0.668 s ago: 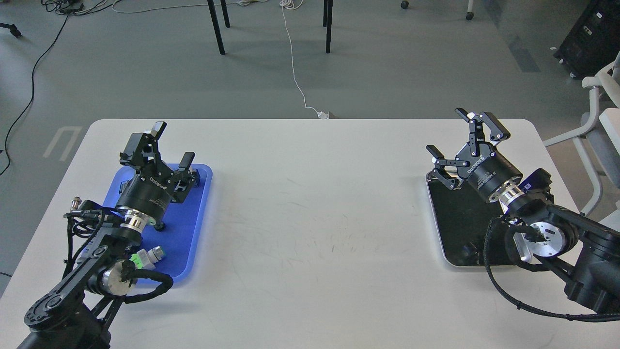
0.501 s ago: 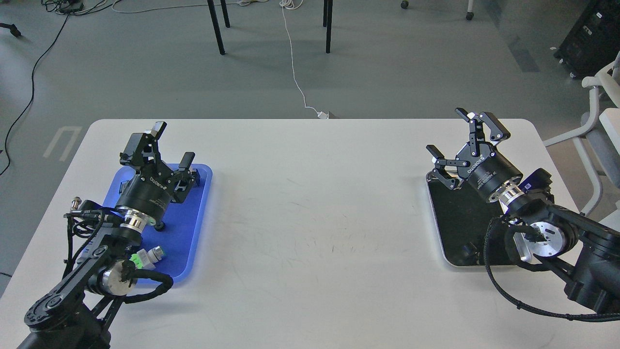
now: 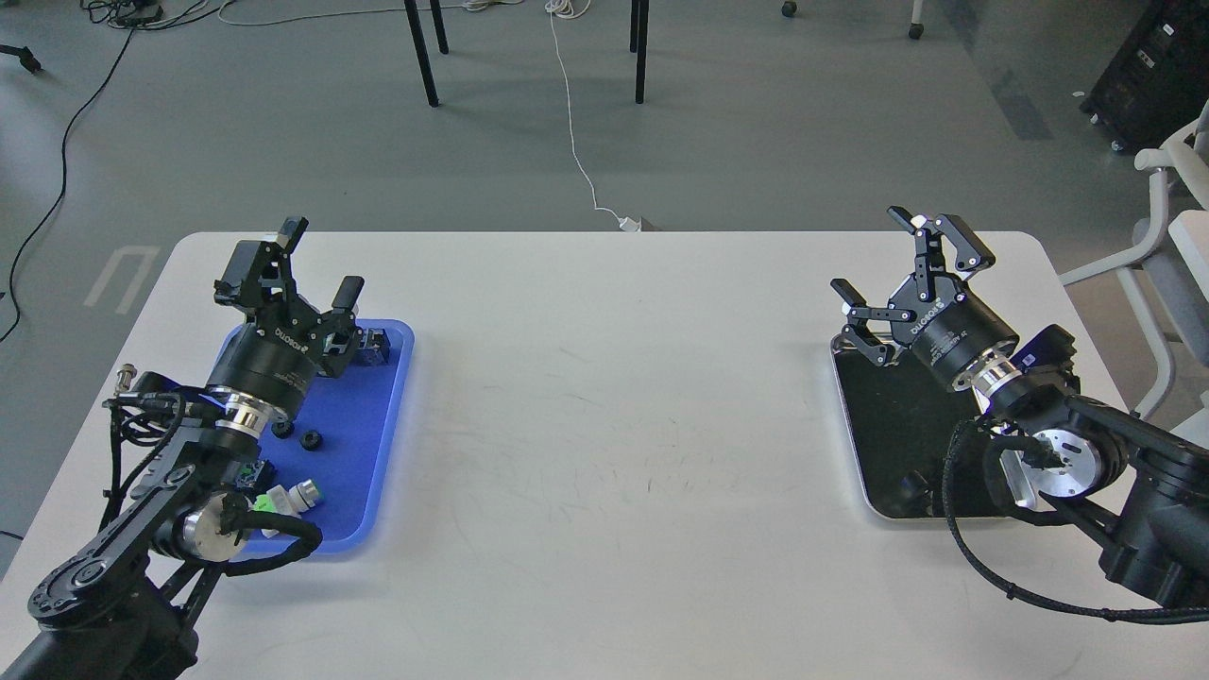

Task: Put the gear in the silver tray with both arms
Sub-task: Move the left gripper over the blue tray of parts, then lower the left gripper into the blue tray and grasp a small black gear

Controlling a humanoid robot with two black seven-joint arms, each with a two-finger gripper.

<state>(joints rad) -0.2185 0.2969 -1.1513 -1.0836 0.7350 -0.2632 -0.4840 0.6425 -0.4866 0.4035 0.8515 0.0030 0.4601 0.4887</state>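
The silver tray lies at the table's right, its dark floor partly covered by my right arm. A small dark round piece lies near the tray's front edge. My right gripper is open and empty, raised over the tray's far end. On the blue tray at the left lie two small black round gear-like parts. My left gripper is open and empty, raised above the blue tray's far left corner.
The blue tray also holds a black block at its far end and a white and green connector near its front. The white table lies between the trays. A white chair stands off the table's right edge.
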